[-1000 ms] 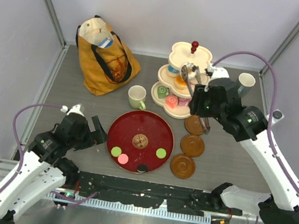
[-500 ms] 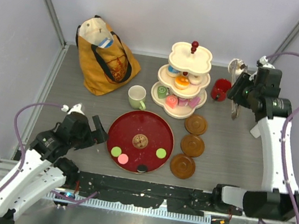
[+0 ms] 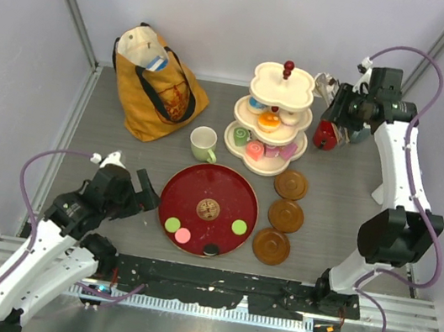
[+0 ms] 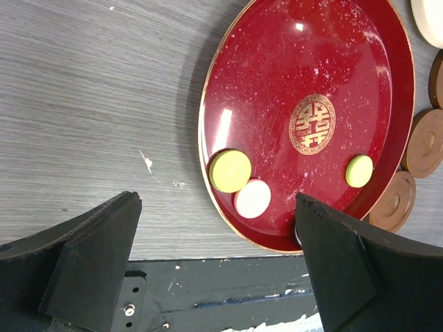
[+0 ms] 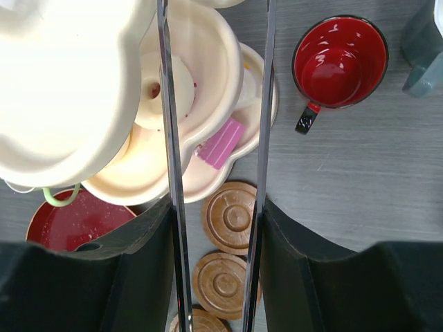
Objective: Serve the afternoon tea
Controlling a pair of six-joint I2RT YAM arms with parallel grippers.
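A cream three-tier stand (image 3: 283, 82) holds several pastries, among them an orange donut (image 3: 268, 123) and a pink piece (image 5: 221, 143). Several flat macarons (image 3: 172, 224) lie on the dark-red tray (image 3: 202, 184). The red mug (image 3: 326, 134) stands right of the stand and shows empty in the right wrist view (image 5: 339, 59). The pale green mug (image 3: 203, 142) stands left of the stand. The grey-blue mug (image 5: 423, 48) is mostly hidden. My right gripper (image 3: 345, 117) is shut on metal tongs (image 5: 168, 138), high above the red mug. My left gripper (image 3: 145, 191) is open and empty left of the tray.
Three brown wooden coasters (image 3: 285, 216) lie in a row right of the tray. A mustard-yellow tote bag (image 3: 155, 82) stands at the back left. The cage walls run close behind the stand and to the right of my right arm.
My right arm has swung with the tongs from in front of the stand to the back right, uncovering the red mug. The left arm has not moved.
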